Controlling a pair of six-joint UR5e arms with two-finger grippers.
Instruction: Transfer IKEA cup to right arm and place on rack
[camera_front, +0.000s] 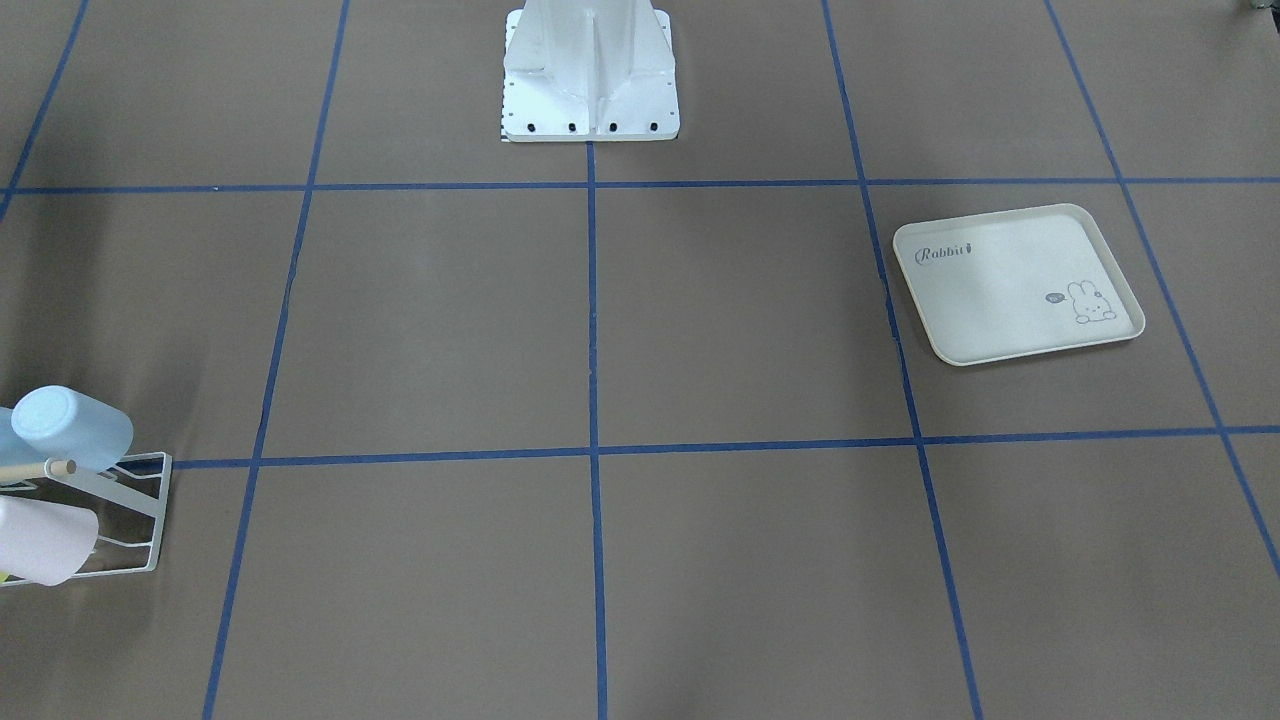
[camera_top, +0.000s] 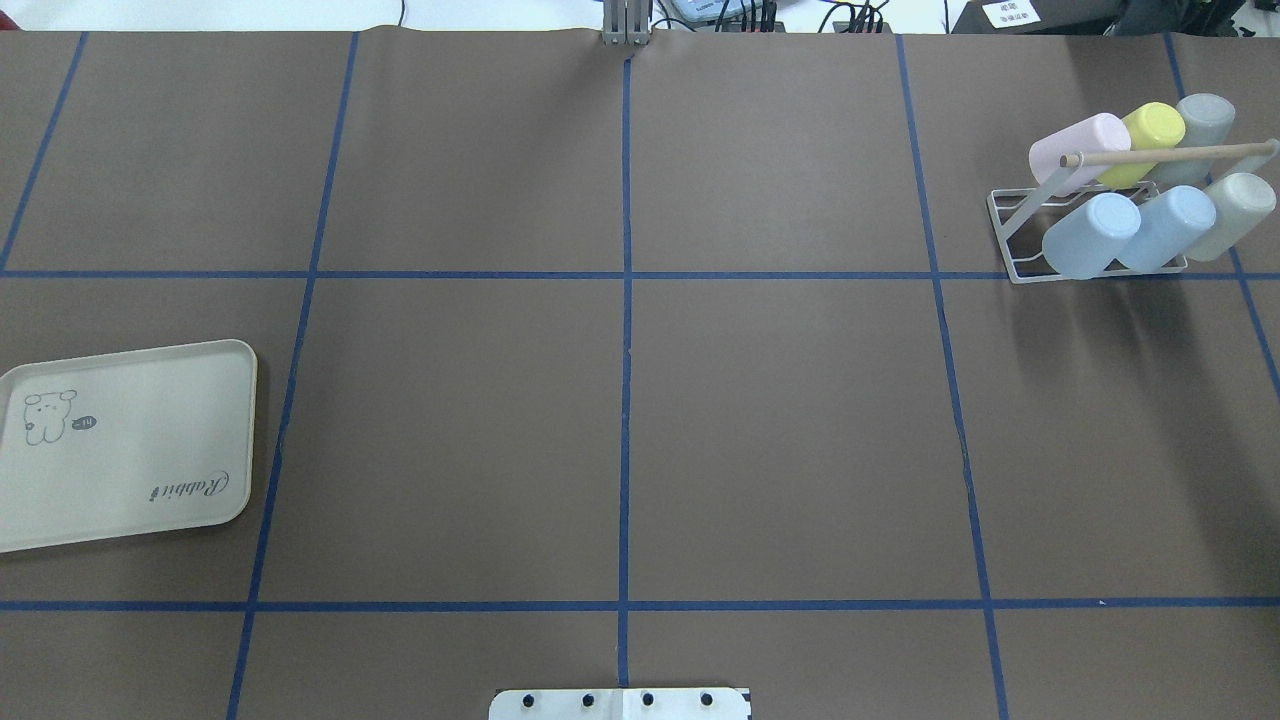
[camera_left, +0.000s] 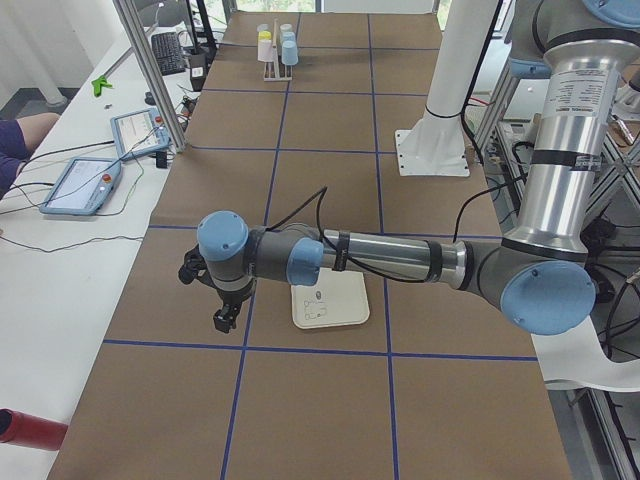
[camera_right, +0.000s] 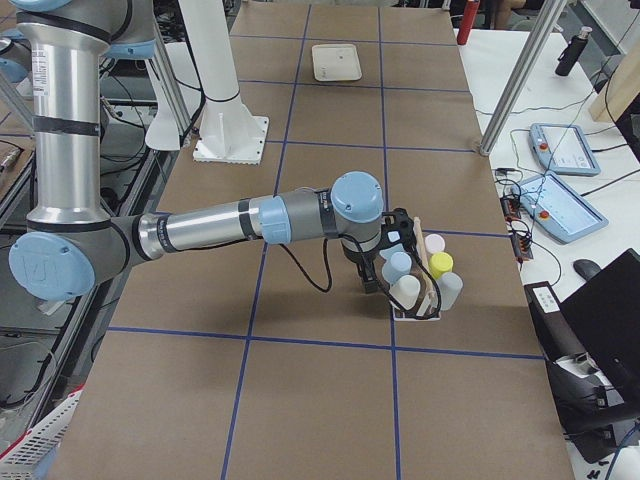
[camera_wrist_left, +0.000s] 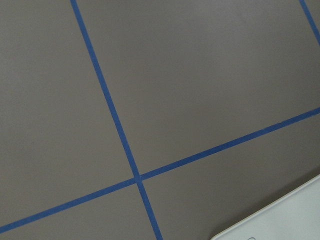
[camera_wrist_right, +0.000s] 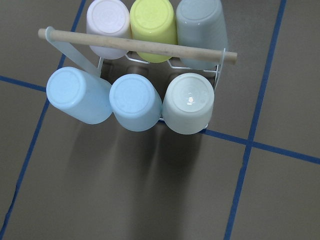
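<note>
One white wire rack (camera_top: 1003, 237) carrying six cups (camera_top: 1090, 235), one tray, and two robot arms over a brown taped table (camera_top: 780, 440).

Nearest the robot, on its left, lies one cream rabbit-print tray (camera_top: 130, 500). The left arm (camera_left: 390, 258) reaches out low near it, and the left gripper (camera_left: 222, 305) hangs above the table; its jaws are spread wide. Farther off, at the table's far right corner, stands the rack with one wooden dowel (camera_top: 1170, 153) across its top. All six cups rest tilted on it, bottoms outward. The near row holds a pale blue cup (camera_wrist_right: 80, 95), a second pale blue cup (camera_wrist_right: 135, 102) and a grey-green cup (camera_wrist_right: 189, 102). The far row holds a pink cup (camera_wrist_right: 109, 22), a yellow cup (camera_wrist_right: 152, 25) and a grey-blue cup (camera_wrist_right: 202, 27). The right arm (camera_right: 210, 228) stretches toward the rack, and the right gripper (camera_right: 378, 265) hangs just beside the cups; its jaws are spread wide too.
</note>
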